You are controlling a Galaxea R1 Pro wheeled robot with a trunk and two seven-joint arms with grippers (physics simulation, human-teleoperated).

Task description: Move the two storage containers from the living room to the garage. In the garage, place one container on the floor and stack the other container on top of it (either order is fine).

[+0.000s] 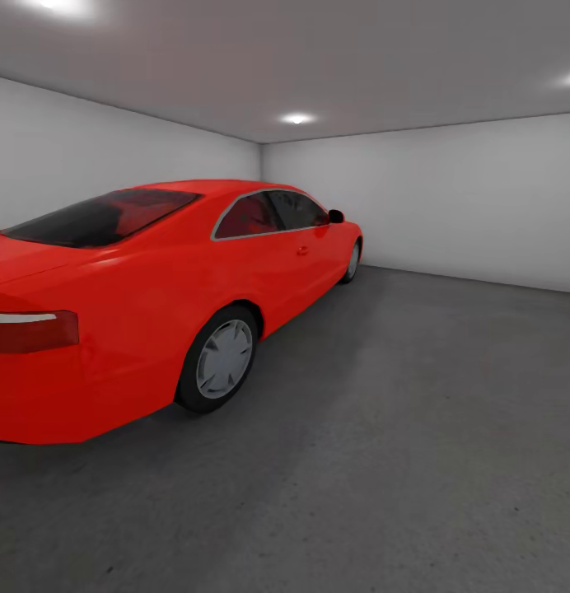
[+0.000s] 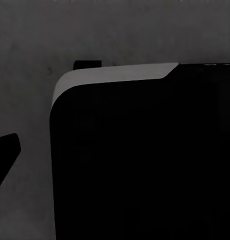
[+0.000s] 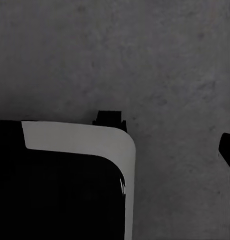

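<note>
Garage interior from the robot's head camera: a red coupe (image 1: 153, 296) stands at left on the dark grey concrete floor (image 1: 417, 428), with white walls (image 1: 433, 198) behind and spotlights (image 1: 296, 119) in the grey ceiling. Both wrist cameras look down on speckled concrete past the robot's black-and-white base (image 2: 139, 160). Whether either gripper's fingers are apart or together cannot be told.
</note>
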